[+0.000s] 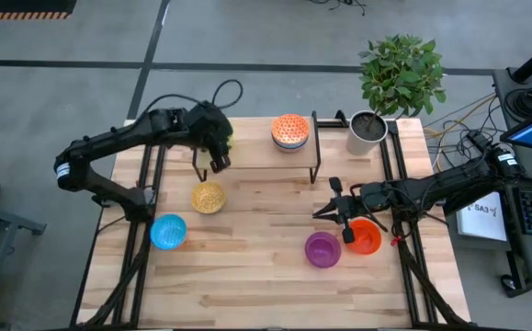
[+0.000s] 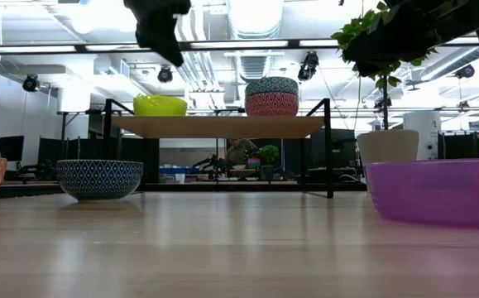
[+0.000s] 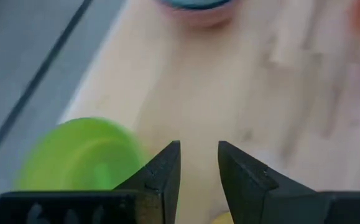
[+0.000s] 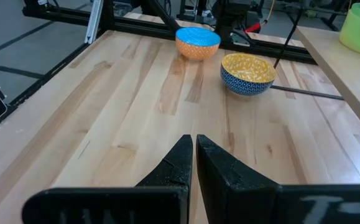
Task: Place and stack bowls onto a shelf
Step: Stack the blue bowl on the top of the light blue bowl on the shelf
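Counting seven bowls [image 1: 208, 197]: three sitting on the one shelf [image 1: 256, 158], four on the table [image 1: 266, 290]. One plant pot [image 1: 367, 131] standing. Two grippers showing: left gripper [image 1: 216, 165] beside the green bowl [image 2: 160, 105], right gripper [image 1: 333, 213] beside two more.

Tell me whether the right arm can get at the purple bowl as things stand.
Probably yes. The right end effector, shut and empty, hangs just beside the purple bowl, with only bare tabletop between them. The orange-red bowl sits close against the purple one, so a grasp from that side looks tight.

My two arms are matte black, jointed, with black cables; each claw [image 3: 198, 168] [image 4: 193, 163] has two dark wedge-shaped fingers.
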